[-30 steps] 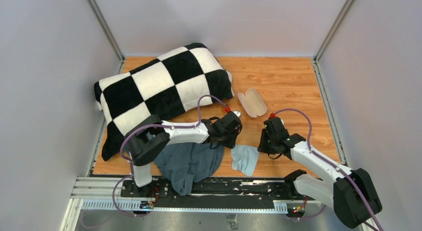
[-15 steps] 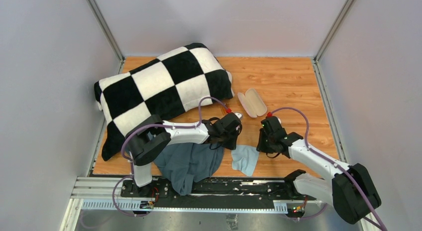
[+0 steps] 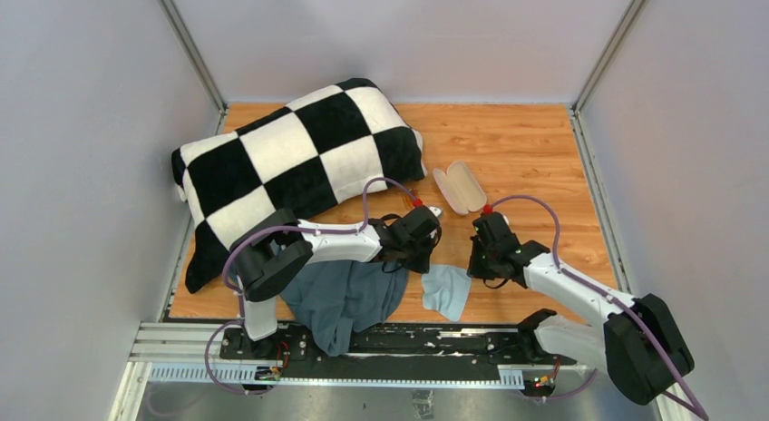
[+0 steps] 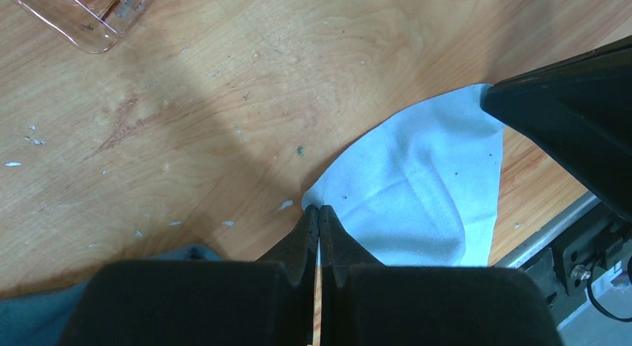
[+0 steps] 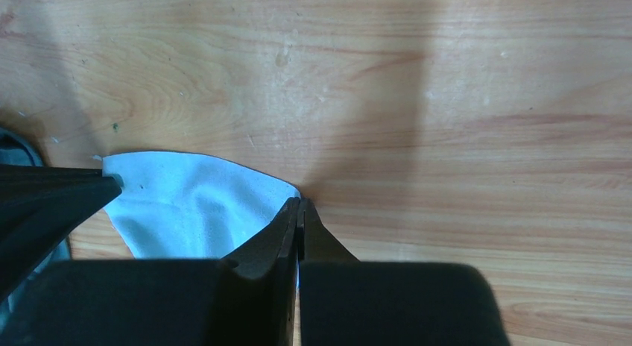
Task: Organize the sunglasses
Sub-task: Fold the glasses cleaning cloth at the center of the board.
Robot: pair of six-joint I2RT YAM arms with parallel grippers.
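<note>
The sunglasses show only as a translucent amber lens edge (image 4: 82, 14) at the top left of the left wrist view; in the top view my left arm hides them. The light-blue cloth (image 3: 446, 289) lies between my grippers. My left gripper (image 3: 424, 263) is shut on the cloth's left corner (image 4: 319, 209). My right gripper (image 3: 474, 269) is shut on its right corner (image 5: 299, 202). A thin strip of blue shows between each pair of jaws. The pink case (image 3: 461, 187) lies open just beyond both grippers.
A black-and-white checkered pillow (image 3: 290, 158) fills the back left. A grey-blue garment (image 3: 349, 294) lies under my left arm and hangs over the front edge. The metal rail (image 4: 581, 241) runs along the near edge. Bare wood floor (image 3: 526, 149) lies at the back right.
My right gripper has shifted a little to the left, at the cloth's corner. My left arm has hardly moved.
</note>
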